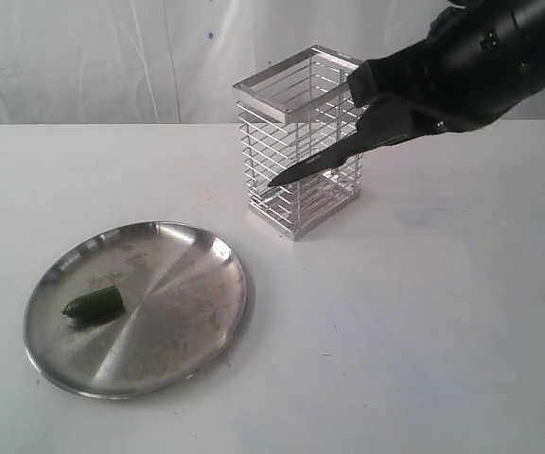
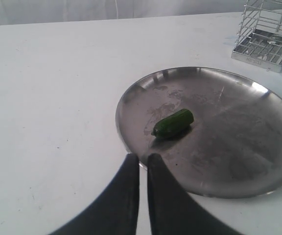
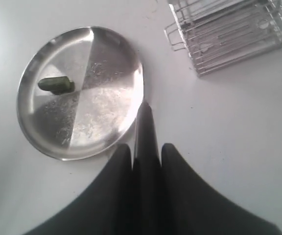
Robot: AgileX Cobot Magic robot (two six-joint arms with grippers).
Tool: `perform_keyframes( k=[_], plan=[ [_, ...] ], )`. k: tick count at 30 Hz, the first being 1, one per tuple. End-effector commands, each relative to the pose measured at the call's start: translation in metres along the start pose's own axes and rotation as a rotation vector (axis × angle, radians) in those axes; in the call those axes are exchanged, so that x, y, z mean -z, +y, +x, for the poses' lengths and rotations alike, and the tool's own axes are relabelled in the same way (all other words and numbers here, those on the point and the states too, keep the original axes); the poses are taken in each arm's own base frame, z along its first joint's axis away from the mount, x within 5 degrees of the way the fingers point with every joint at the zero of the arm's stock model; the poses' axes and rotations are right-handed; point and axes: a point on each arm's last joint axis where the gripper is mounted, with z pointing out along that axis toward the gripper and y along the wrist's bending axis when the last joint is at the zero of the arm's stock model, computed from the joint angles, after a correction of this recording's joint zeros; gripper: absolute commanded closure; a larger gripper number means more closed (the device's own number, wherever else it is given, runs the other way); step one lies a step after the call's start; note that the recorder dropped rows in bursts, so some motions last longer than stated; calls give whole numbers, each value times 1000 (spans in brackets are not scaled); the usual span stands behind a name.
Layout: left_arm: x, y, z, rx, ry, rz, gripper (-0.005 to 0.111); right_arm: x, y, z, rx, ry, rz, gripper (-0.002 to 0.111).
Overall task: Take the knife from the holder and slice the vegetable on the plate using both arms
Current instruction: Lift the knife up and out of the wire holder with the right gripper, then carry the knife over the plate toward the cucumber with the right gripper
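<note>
The right gripper (image 1: pixel 372 132) is clamped on the knife (image 1: pixel 315 166), which is out of the holder (image 1: pixel 298 142) and held in the air in front of it, tilted so the dark blade slopes down toward the left of the exterior view with its tip at about the holder's mid-height. In the right wrist view the two black fingers (image 3: pixel 119 166) press against the handle on either side, and the blade (image 3: pixel 145 129) juts out between them, its point lying over the table just beside the plate's rim (image 3: pixel 136 63). The plate (image 1: pixel 187 312) sits on the white table (image 1: pixel 424 331), near the holder but apart from it, toward the front left. The vegetable (image 1: pixel 94 303) lies on its side on the plate, off-centre toward the left rim (a short dark green stub). The left gripper (image 2: pixel 142 164) shows only in its own wrist view, fingers (image 2: pixel 129 181) drawn nearly together with a thin gap and nothing between them, held well above the table, short of the plate.
</note>
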Motion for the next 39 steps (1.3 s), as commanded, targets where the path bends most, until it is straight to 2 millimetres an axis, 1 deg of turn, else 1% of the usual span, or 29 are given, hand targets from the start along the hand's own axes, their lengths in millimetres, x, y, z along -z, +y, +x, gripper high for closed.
perform_keyframes(
  k=[1,2,6,7,8,9,10,11,12,13,14,15,16,20,22,28,31,36,38,39],
  plan=[
    [0,0,1,2,-2,4,94,14,26,21,100,-105,-35,101],
    [0,0,1,2,-2,4,94,14,33,28,126,-147,-41,101],
    [0,0,1,2,-2,4,94,7,50,48,182,-316,-56,101],
    [0,0,1,2,-2,4,94,-1,61,61,212,-394,-81,101],
    [0,0,1,2,-2,4,94,-6,66,68,226,-428,-98,101],
    [0,0,1,2,-2,4,94,-13,75,78,248,-473,-123,101],
    [0,0,1,2,-2,4,94,-20,78,86,259,-498,-132,101],
    [0,0,1,2,-2,4,94,-32,82,95,281,-525,-135,101],
    [0,0,1,2,-2,4,94,-38,83,98,294,-524,-132,101],
    [0,0,1,2,-2,4,94,-51,85,104,345,-517,-118,101],
    [0,0,1,2,-2,4,94,-60,87,107,376,-504,-111,101],
    [0,0,1,2,-2,4,94,-74,90,111,407,-470,-104,101],
    [0,0,1,2,-2,4,94,-85,92,114,412,-451,-102,101],
    [0,0,1,2,-2,4,94,-115,102,125,443,-429,-101,101],
    [0,0,1,2,-2,4,94,-125,106,129,448,-428,-101,101],
    [0,0,1,2,-2,4,94,-157,105,141,447,-408,-71,101],
    [0,0,1,2,-2,4,94,-162,104,140,423,-445,-64,101],
    [0,0,1,2,-2,4,94,-162,104,139,427,-460,-63,102],
    [0,0,1,18,-2,6,94,-164,104,140,428,-453,-61,107],
    [0,-3,0,203,-4,34,94,-167,106,140,428,-444,-64,108]
  ],
)
